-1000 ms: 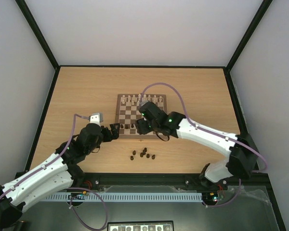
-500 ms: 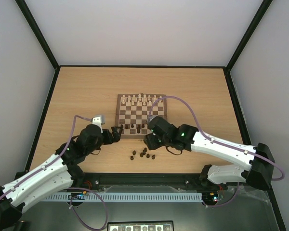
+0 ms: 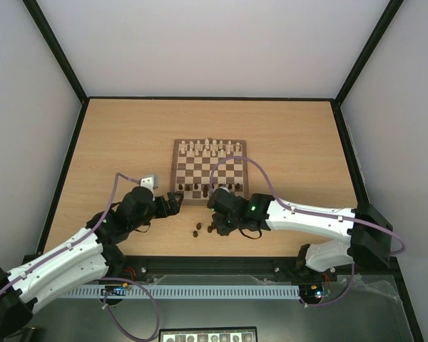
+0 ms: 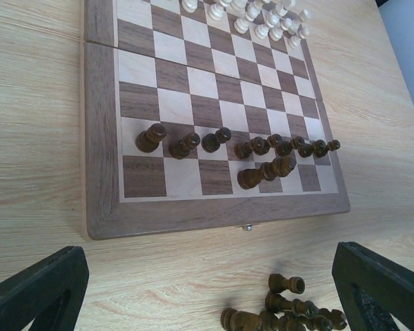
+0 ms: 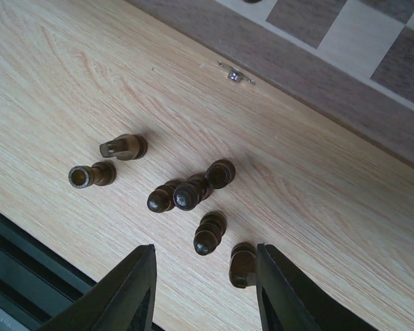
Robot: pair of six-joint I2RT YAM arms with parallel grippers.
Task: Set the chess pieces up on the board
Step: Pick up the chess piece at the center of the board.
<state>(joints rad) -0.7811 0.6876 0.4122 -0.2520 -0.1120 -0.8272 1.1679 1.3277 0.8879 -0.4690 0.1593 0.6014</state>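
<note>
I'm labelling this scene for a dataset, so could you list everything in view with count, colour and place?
board: one, dark brown and cream squares with a brown border, middle of the table.
cream-white pieces: two rows, too small to count, at the board's far edge.
dark pieces on the board: about eleven, dark brown, in the two nearest rows.
loose dark pieces: about seven, dark brown, lying on the table just off the board's near edge.
latch: one, metal, on the board's near edge.
table: one, light wood.
cables: two, purple, one along each arm.
left claw: black, open, by the board's near left corner.
right claw: black, open, over the loose pieces.
</note>
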